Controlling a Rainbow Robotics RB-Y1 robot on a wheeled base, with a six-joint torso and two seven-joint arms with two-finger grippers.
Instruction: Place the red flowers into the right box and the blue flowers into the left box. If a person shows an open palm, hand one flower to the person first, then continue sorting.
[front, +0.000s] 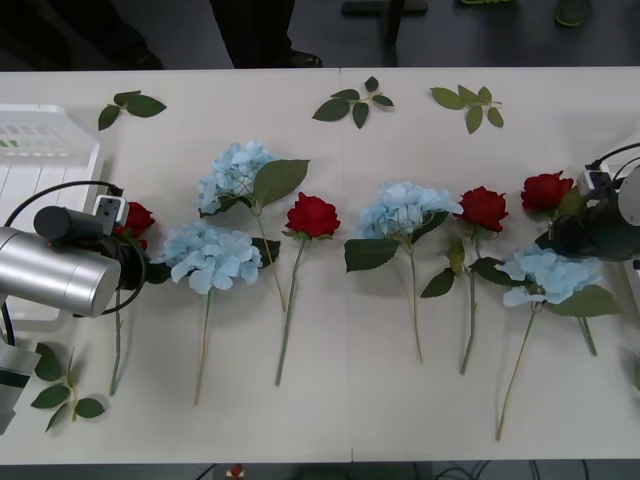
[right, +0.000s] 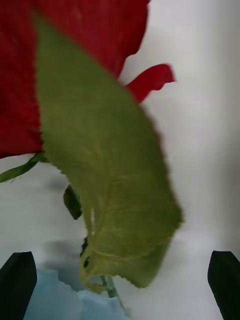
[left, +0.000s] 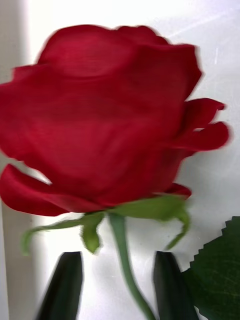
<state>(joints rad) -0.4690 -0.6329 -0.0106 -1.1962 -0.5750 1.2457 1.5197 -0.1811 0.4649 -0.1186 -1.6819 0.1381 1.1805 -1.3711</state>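
Note:
Several red flowers and several blue flowers lie in a row on the white table. My left gripper (front: 128, 252) is over the leftmost red rose (front: 136, 218). In the left wrist view its black fingers (left: 64, 287) straddle the stem (left: 125, 260) just under the bloom (left: 105, 115), with a gap on each side. My right gripper (front: 562, 235) hangs open over the far-right red rose (front: 547, 190) and its leaf (right: 105, 185), beside a blue hydrangea (front: 545, 275). The left box (front: 40, 165) stands at the far left. The right box's edge just shows at the far right.
Other roses (front: 313, 215) (front: 483, 207) and hydrangeas (front: 235, 170) (front: 210, 256) (front: 405, 207) lie across the table's middle, stems pointing toward me. Loose leaf sprigs (front: 352, 103) (front: 468, 102) (front: 130, 105) lie along the far edge. Another sprig (front: 65, 395) lies near the left front.

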